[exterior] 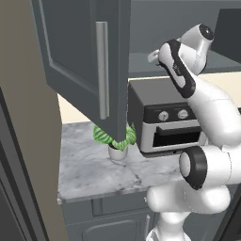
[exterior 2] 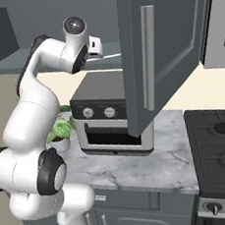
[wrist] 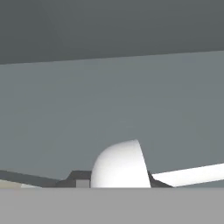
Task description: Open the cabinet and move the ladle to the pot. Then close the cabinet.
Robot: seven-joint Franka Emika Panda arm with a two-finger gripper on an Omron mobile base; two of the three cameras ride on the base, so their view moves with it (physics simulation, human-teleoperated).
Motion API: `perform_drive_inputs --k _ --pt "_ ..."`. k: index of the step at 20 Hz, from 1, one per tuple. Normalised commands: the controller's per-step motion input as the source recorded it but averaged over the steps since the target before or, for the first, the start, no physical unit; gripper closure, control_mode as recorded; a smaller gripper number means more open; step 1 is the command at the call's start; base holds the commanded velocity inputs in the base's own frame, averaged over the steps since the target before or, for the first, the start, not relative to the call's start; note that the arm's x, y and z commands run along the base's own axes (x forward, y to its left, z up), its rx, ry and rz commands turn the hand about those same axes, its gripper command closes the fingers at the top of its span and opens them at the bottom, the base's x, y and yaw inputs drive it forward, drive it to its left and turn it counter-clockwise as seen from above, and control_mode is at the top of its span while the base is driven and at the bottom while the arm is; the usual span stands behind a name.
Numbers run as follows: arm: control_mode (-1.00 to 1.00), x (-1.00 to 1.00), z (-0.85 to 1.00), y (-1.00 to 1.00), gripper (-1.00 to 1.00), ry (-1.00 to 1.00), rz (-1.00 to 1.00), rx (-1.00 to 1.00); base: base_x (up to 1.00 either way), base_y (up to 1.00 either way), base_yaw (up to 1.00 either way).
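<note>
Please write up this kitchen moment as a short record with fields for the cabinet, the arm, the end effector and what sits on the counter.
cabinet: door swung open, bar handle on its face
arm: reaching up into the cabinet above the toaster oven
end effector: inside the cabinet, clear of the door in both base views; a white rounded thing, perhaps the ladle, right at the fingertips
grip: cannot tell
counter: marble top with toaster oven and potted plant
stove: right of the counter

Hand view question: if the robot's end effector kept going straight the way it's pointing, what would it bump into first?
Probably the grey back wall inside the cabinet; a white rounded thing, maybe the ladle, sits close in front, but depth is hard to judge.
</note>
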Motion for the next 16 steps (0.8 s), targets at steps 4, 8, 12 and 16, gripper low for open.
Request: perform_drive_inputs --k 4,8,12,16 --pt "-1.0 -1.0 0.11 0.0 1.0 -0.09 0.0 0.0 0.0 0.0 0.0" --pt "-1.0 -1.0 0.22 0.0 1.0 -0.05 -0.02 -0.04 0.0 0.0 0.0" --pt "-1.0 -1.0 0.27 0.0 1.0 -0.01 -0.06 -0.09 0.0 0.0 0.0" --pt "-1.0 -1.0 0.25 0.0 1.0 0.0 -0.09 -0.12 0.0 0.0 0.0"
